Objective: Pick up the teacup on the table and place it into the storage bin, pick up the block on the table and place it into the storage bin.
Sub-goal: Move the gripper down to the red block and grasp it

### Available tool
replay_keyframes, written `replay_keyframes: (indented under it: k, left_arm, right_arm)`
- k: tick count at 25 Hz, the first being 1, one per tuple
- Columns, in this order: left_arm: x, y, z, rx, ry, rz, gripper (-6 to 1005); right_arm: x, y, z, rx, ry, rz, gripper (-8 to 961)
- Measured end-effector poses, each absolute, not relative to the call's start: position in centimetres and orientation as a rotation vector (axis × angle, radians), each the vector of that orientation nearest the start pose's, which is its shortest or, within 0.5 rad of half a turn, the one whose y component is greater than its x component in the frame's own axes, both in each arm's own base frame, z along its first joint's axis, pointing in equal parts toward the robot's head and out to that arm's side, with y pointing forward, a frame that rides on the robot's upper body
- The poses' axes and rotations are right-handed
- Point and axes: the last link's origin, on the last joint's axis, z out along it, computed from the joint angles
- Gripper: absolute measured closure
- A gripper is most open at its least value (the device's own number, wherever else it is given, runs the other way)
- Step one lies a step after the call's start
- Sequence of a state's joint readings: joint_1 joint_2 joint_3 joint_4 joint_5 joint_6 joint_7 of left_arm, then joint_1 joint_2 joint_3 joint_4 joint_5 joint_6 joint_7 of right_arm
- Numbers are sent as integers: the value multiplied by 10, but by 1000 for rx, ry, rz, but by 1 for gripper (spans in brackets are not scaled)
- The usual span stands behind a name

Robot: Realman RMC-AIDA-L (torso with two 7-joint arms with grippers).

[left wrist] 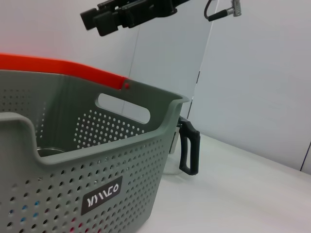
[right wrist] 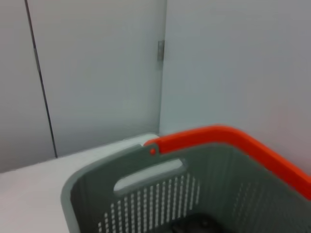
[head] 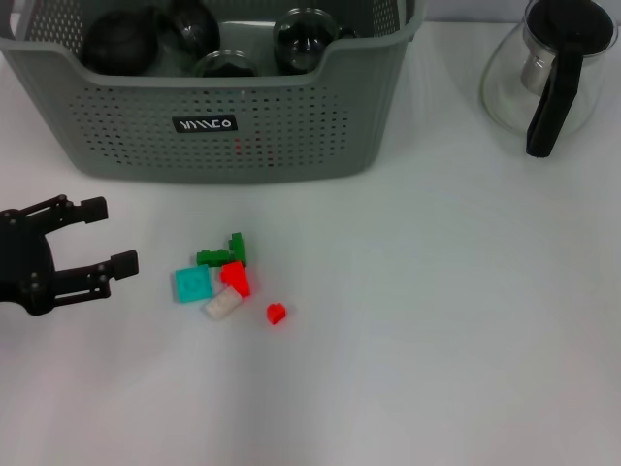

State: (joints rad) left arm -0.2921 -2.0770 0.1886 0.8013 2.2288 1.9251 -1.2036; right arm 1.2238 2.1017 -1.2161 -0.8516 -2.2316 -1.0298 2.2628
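Lab: bare white table [head: 437,340], panelled walls [right wrist: 97,73]

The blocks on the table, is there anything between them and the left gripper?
Nothing visible. The open left gripper sits low at the table's left side, with only bare table between it and the nearest block, the teal block.

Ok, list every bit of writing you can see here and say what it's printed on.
One text only: white letters on a small black label on the storage bin's perforated front wall. They read roughly "VIVCO", but the stylised letters are not sure.
Teapot, blocks and left gripper: no writing visible.
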Motion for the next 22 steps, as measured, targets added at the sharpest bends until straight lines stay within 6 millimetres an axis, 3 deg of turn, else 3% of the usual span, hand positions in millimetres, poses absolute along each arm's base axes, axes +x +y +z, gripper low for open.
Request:
replay_keyframes:
  k: [5, 9, 12, 16, 22]
  left_arm:
    - [-341, 223, 66, -2523, -676, -757, 138]
    - [-341, 223, 66, -2526, -675, -753, 138]
    - [-340, 224, 66, -2528, -671, -752, 137]
    - [-340, 226, 66, -2525, -671, -750, 137]
    - [-340, 228, 66, -2514, -670, -752, 137]
  right_arm:
    - [-29, 424, -22, -2854, 164, 399, 309]
    - [-1, 385, -6, -3011, 16, 365, 209]
    - [26, 365, -5, -3092, 29, 283, 128]
    - [57, 345, -22, -3168, 115, 187, 6]
    - [86, 329, -71, -3205, 157, 28, 6]
